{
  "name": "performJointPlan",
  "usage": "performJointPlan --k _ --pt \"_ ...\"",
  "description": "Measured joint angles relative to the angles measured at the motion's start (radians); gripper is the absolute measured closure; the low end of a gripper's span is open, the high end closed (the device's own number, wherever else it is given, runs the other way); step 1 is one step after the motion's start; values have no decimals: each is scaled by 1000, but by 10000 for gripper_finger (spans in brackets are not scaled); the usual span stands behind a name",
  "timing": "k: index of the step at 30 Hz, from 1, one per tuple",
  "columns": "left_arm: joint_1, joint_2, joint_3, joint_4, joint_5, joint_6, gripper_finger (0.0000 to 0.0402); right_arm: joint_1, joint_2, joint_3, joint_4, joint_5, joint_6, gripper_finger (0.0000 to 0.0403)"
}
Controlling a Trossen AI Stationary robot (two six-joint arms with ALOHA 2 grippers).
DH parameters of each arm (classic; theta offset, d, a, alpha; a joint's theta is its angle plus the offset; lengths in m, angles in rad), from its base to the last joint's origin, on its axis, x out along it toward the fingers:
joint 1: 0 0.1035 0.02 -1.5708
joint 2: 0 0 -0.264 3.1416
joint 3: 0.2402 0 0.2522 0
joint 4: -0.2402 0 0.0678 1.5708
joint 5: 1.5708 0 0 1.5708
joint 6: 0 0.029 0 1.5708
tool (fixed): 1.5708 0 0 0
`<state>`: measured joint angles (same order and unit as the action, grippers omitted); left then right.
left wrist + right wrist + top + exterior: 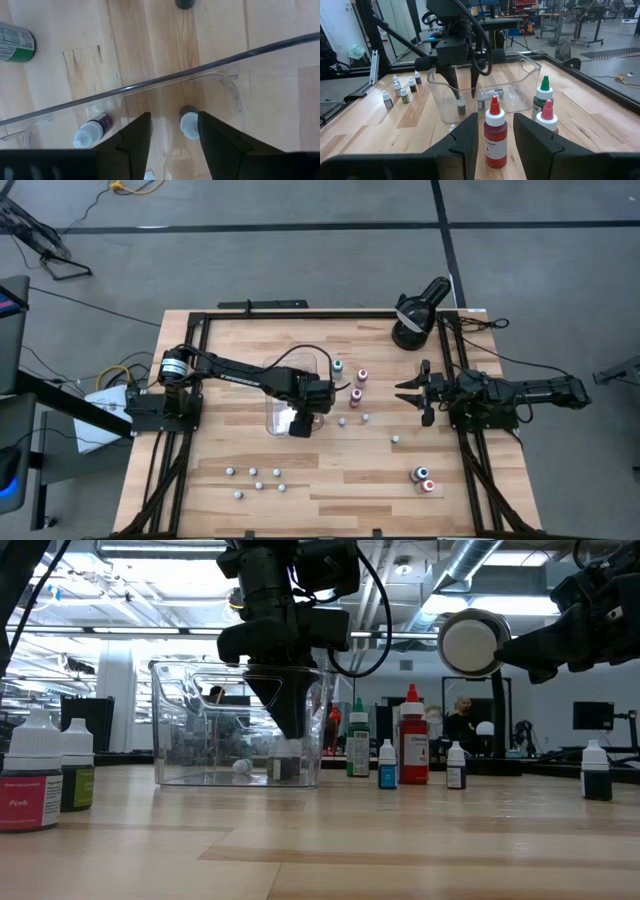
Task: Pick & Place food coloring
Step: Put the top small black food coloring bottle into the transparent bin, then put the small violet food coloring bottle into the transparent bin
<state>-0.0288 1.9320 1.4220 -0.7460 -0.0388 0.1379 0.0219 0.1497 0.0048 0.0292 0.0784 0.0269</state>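
A clear plastic tray stands mid-table. My left gripper reaches down into it, open. A tiny dark food coloring bottle with a white cap stands on the tray floor between and just below the fingertips. A second small bottle lies on the tray floor beside it. Red, pink and green-capped bottles stand on the table right of the tray. My right gripper waits open at the right edge.
Several tiny bottles stand in a row near the front left. Two wider ones stand front right, and loose ones stand between. A black round lamp-like device sits at the far right corner.
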Motion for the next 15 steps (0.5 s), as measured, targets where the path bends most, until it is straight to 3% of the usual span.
performJointPlan --k 15 --pt "-28 -26 108 -95 80 -5 253 0 0 0 -3 0 0 290"
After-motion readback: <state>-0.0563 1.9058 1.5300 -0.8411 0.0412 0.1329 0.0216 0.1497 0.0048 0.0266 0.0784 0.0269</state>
